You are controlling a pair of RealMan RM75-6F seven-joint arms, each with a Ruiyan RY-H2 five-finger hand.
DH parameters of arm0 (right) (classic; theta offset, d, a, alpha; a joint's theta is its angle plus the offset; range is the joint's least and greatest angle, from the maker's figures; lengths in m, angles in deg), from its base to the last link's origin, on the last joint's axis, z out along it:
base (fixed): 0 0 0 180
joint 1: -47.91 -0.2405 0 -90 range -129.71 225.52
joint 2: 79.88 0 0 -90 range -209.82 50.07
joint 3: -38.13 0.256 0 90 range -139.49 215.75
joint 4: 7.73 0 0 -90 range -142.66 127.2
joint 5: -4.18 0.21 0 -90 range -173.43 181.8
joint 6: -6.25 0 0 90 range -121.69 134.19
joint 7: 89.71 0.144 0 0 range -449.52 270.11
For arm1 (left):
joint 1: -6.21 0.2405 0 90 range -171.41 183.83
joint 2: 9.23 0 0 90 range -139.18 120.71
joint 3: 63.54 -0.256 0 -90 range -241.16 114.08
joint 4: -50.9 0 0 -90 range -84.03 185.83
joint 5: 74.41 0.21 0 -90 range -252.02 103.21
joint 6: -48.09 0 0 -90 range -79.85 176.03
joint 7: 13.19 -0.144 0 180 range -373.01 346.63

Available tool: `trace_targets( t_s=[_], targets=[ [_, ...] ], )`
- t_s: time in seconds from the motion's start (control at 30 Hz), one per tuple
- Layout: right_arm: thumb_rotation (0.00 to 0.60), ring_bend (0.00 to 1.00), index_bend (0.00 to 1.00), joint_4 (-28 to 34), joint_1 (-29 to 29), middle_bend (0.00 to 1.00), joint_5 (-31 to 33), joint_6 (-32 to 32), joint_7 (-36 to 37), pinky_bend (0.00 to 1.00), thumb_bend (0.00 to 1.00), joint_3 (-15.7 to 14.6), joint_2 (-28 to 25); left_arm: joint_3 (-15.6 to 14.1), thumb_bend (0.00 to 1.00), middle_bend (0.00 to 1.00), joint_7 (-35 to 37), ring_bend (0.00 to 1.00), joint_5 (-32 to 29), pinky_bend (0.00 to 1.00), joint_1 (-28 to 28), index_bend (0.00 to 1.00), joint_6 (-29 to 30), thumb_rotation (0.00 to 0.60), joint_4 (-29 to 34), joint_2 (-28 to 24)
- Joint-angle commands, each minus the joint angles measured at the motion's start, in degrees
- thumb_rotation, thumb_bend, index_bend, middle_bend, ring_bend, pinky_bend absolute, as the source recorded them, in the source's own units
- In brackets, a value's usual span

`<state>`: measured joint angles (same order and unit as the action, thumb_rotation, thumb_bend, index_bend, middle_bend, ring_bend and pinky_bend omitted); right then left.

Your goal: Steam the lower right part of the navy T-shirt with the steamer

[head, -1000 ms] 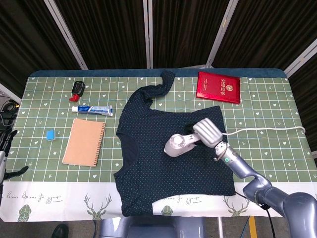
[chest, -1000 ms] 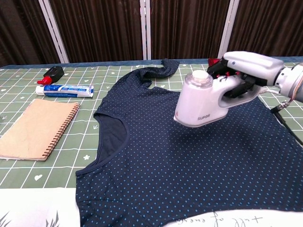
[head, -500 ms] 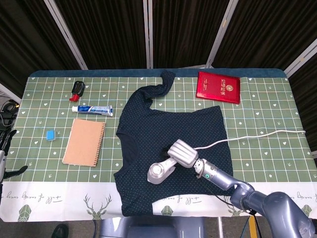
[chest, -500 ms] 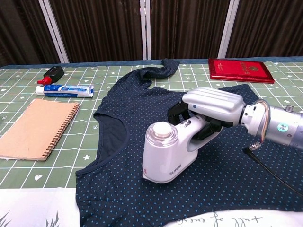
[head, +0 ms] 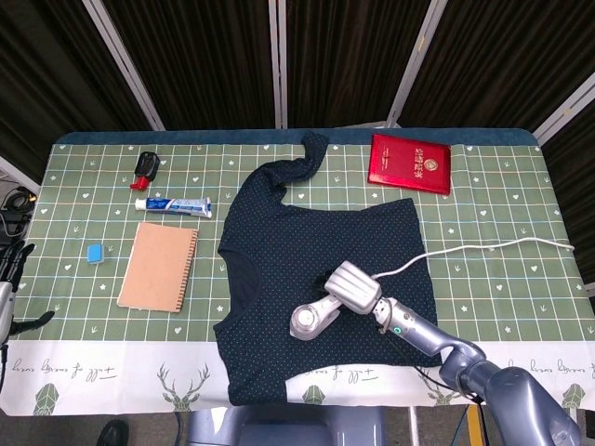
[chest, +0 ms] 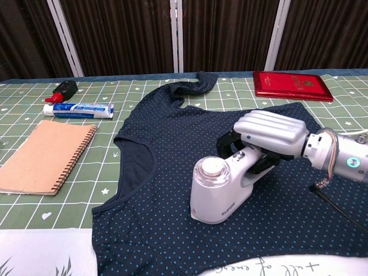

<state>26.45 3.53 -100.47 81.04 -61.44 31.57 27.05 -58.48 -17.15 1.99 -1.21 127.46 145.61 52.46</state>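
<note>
The navy dotted T-shirt (head: 316,242) (chest: 172,144) lies flat across the middle of the table. My right hand (head: 353,287) (chest: 269,133) grips the handle of the white steamer (head: 311,319) (chest: 221,190), whose head rests low over the shirt's near part. Its white cord (head: 465,251) trails off to the right. My left hand (head: 11,263) hangs beyond the table's left edge, fingers apart and holding nothing; the chest view does not show it.
A tan spiral notebook (head: 159,267) (chest: 43,155), a toothpaste tube (head: 173,205) (chest: 78,108), a small black and red item (head: 146,167) (chest: 62,91) and a blue eraser (head: 94,252) lie left of the shirt. A red booklet (head: 411,163) (chest: 292,85) sits at the back right.
My right hand carried the steamer from above the shirt's middle down toward the near edge, then shifted it slightly to the right. The left hand stayed put.
</note>
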Motion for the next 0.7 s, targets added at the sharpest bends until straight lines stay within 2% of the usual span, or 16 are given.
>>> trace_targets(
  t_s=[0.03,0.3,0.53,0.7],
  targets=[
    [0.600,0.68,0.78,-6.39,1.59,0.68,-1.10,3.00,2.18,0.97,0.75,-1.70,1.26,-0.10,0.00,0.00,-0.37,0.00,0.20,0.00,-0.09,0.00,0.04,0.600,-0.08,0.22],
    [0.600,0.68,0.77,-19.42,4.73,0.67,-1.66,5.34,5.82,0.97,0.72,-4.20,0.05,-0.15,0.00,0.00,-1.01,0.00,0.13,0.00,-0.18,0.00,0.04,0.600,-0.19,0.58],
    [0.600,0.67,0.75,-23.11,6.17,0.67,-0.25,3.69,8.64,0.97,0.63,-4.13,-0.94,-0.25,0.00,0.00,-1.62,0.00,0.11,0.00,-0.43,0.00,-0.31,0.600,-0.12,0.83],
    [0.600,0.67,0.75,-23.58,6.64,0.67,-0.20,3.29,8.65,0.97,0.63,-4.70,-0.87,-0.35,0.00,0.00,-1.86,0.00,0.28,0.00,-0.43,0.00,-0.18,0.600,0.14,0.89]
  ],
)
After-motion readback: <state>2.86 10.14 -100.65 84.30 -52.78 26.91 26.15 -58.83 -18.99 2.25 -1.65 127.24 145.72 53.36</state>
